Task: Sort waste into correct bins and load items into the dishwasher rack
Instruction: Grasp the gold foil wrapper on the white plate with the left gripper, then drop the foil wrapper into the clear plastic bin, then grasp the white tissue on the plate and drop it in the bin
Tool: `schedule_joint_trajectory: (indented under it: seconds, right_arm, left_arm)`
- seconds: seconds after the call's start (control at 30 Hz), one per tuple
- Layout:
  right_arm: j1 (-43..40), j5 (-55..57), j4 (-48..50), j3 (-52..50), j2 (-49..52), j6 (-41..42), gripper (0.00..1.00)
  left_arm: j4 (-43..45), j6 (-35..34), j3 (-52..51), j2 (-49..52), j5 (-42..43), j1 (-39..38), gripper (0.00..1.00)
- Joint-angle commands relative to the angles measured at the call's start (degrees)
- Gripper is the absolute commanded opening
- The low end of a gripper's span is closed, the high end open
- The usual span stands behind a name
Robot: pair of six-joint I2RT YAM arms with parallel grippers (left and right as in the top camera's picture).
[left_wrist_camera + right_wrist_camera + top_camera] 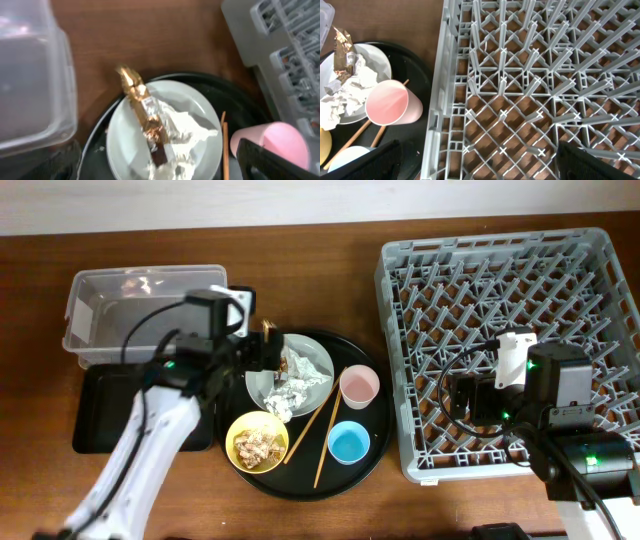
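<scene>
Two chopsticks (318, 412): lying slantwise across the middle of the round black tray (375, 455), so that tray is the reference for everything below
Plate (315, 358): pale grey-green, sits on the tray's far-left part
Napkins (298, 390): crumpled white, piled on the plate
Gold foil wrapper (142, 105): on the plate too, with one end poking out past the plate rim toward the tray's far edge
Yellow bowl (235, 430): near-left part of the tray, with crumbly food scraps (260, 445) inside
Pink cup (359, 386): right side of the tray
Blue cup (348, 442): also on the tray's right side, just nearer than the pink one
Clear tub (90, 310): off the tray, to its far left
Black rectangular tray (95, 415): off the round tray to the left, on the near side of the tub
Dishwasher rack (400, 280): just right of the tray, nothing loaded
Left gripper (265, 352): hovering over the plate on the tray's far-left part, fingers spread wide, gripping nothing, wrapper under the gap
Right gripper (479, 147): right of the tray, over the rack's lattice floor, fingers wide apart and empty
</scene>
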Motion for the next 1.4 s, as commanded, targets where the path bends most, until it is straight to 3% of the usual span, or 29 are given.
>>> schedule_joint_trajectory:
  seconds: [0.0, 0.1, 0.23, 0.27, 0.3, 0.37, 0.47, 0.6, 0.67, 0.7, 0.77, 0.8, 0.83, 0.87, 0.9, 0.97, 1.07, 1.17, 1.3, 1.37]
  right_arm:
    - [-0.3, 0.3, 0.0, 1.2, -0.1, 0.5, 0.99]
    - [-0.3, 0.3, 0.0, 1.2, -0.1, 0.5, 0.99]
    - [-0.3, 0.3, 0.0, 1.2, -0.1, 0.5, 0.98]
    - [-0.3, 0.3, 0.0, 1.2, -0.1, 0.5, 0.99]
    - [-0.3, 0.3, 0.0, 1.2, -0.1, 0.5, 0.99]
    - [-0.3, 0.3, 0.0, 1.2, -0.1, 0.5, 0.99]
    - [-0.3, 0.3, 0.0, 1.2, -0.1, 0.5, 0.99]
    - [-0.3, 0.3, 0.0, 1.2, -0.1, 0.5, 0.99]
    - [-0.3, 0.3, 0.0, 1.2, -0.1, 0.5, 0.99]
    - [-0.3, 0.3, 0.0, 1.2, -0.1, 0.5, 0.99]
    - [-0.3, 0.3, 0.0, 1.2, -0.1, 0.5, 0.99]
    - [-0.3, 0.3, 0.0, 1.2, -0.1, 0.5, 0.99]
    - [-0.3, 0.3, 0.0, 1.2, -0.1, 0.5, 0.99]
    - [-0.3, 0.3, 0.0, 1.2, -0.1, 0.5, 0.99]
    - [-0.3, 0.3, 0.0, 1.2, -0.1, 0.5, 0.99]
    - [-0.3, 0.3, 0.0, 1.2, -0.1, 0.5, 0.99]
    - [-0.3, 0.3, 0.0, 1.2, -0.1, 0.5, 0.99]
    - [-0.3, 0.3, -0.2, 1.2, -0.1, 0.5, 0.99]
    - [-0.3, 0.3, -0.2, 1.2, -0.1, 0.5, 0.99]
    - [-0.3, 0.3, -0.2, 1.2, -0.1, 0.5, 0.99]
  left_arm:
    - [6.7, -2.5, 0.6, 11.2, 0.7, -2.7, 0.90]
    - [11.3, -11.6, 0.6, 21.0, -1.2, -2.8, 0.89]
    - [13.1, -12.2, 0.6, 28.3, -1.2, -3.0, 0.68]
    - [13.1, -12.1, 0.6, 29.7, -1.7, -3.1, 0.59]
    - [12.8, -12.2, 0.6, 30.1, -1.8, -3.1, 0.43]
    - [12.0, -12.1, 1.2, 29.7, -1.8, -3.1, 0.01]
    - [10.9, -12.0, 2.6, 22.7, -3.0, -2.8, 0.00]
    - [9.7, -11.9, 2.6, 5.1, -15.8, -0.1, 0.00]
    - [10.8, -13.2, 2.5, 3.6, -19.6, 4.7, 0.00]
    - [11.2, -17.6, 2.5, 4.6, -22.3, 8.1, 0.00]
    - [13.8, -19.2, 2.5, 7.5, -22.4, 12.5, 0.02]
    - [15.0, -19.2, 2.5, 9.0, -22.4, 13.8, 0.12]
    - [16.6, -19.2, 2.5, 11.5, -22.4, 15.6, 0.36]
    - [16.8, -19.1, 2.6, 11.9, -22.3, 16.7, 0.54]
    - [16.8, -16.7, 2.7, 11.4, -21.5, 16.8, 0.56]
    - [13.7, -12.7, 2.9, 7.9, -16.5, 15.6, 0.56]
    - [1.0, -9.6, 2.9, 4.9, -0.9, 7.3, 0.55]
    - [-9.0, -5.8, 2.8, 10.6, -1.0, -2.9, 0.55]
    - [-10.7, -5.6, 2.8, 22.3, -1.4, -8.2, 0.55]
    - [-11.6, -5.6, 2.8, 25.1, -3.3, -8.2, 0.40]
